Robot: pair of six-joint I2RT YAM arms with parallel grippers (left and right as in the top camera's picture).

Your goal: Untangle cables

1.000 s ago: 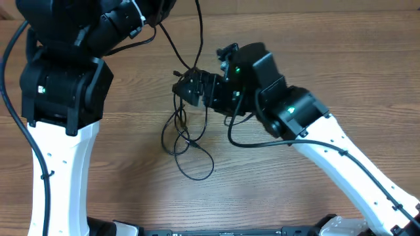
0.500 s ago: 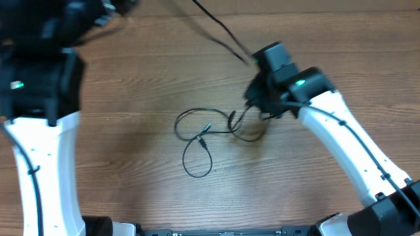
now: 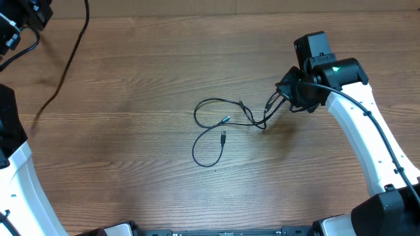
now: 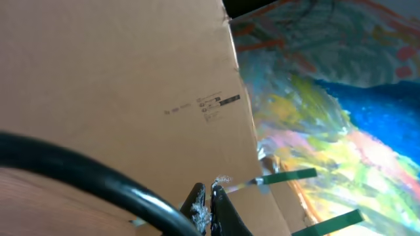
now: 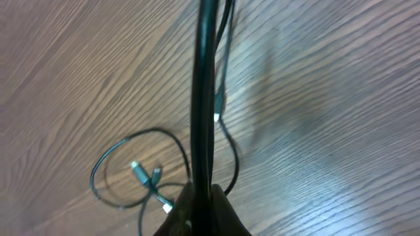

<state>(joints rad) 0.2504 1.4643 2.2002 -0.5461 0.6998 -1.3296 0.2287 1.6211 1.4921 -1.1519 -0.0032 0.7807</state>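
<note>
Right wrist cam: R fingers (image 5: 226,219) pinch a cable (image 5: 200,78) (rest looped on table (image 5: 328,98)); L fingers (image 4: 224,216) pressed together.

Wooden table (image 3: 131,164), cardboard box (image 4: 118,85), colourful painted backdrop (image 4: 341,118)

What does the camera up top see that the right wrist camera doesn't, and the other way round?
Only overhead: the white right arm, part of the left arm, and the cable loops all in one look. Only the right wrist: the right gripper up close, shut on one of the cables, with the robot's own thick cable running in front of it. Both: thin black loops with little plugs lying on the wooden table.
</note>
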